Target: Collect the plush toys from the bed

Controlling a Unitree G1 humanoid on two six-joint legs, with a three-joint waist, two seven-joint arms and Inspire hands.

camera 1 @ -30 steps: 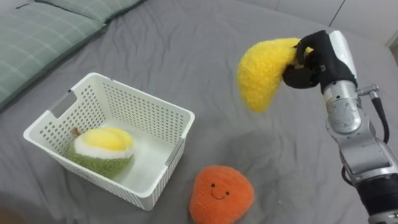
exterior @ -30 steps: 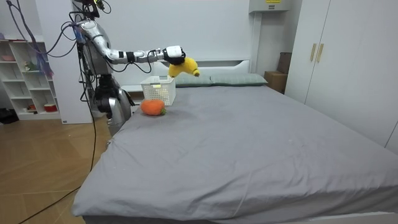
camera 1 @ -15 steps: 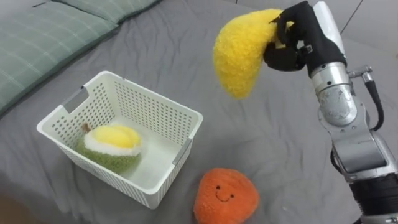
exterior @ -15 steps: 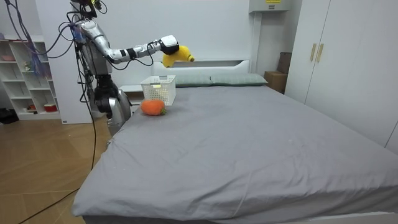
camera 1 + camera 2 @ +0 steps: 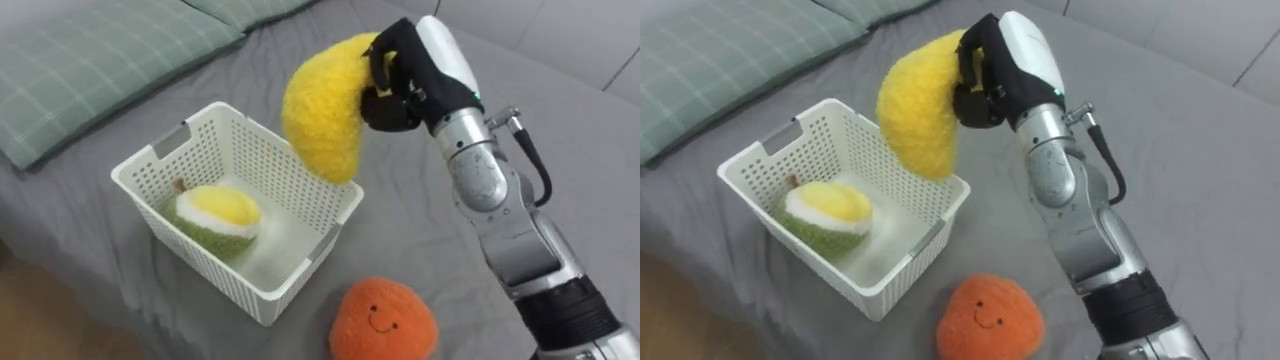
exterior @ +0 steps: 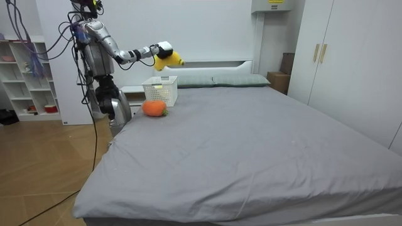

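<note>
I lose the right hand's [image 5: 425, 68] fingers [image 5: 390, 102] where they sink into the yellow plush [image 5: 322, 115], which also hides part of the basket's [image 5: 148, 172] far wall; the orange plush [image 5: 383, 318] runs off the bottom edge.

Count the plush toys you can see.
3: a yellow banana-shaped plush toy held in the right hand above the white plastic basket, a green-and-yellow plush fruit inside it, and an orange round plush on the grey bed.

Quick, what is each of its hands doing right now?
Right hand: closed on the yellow plush toy, above the basket.
Left hand: cannot be told.
</note>
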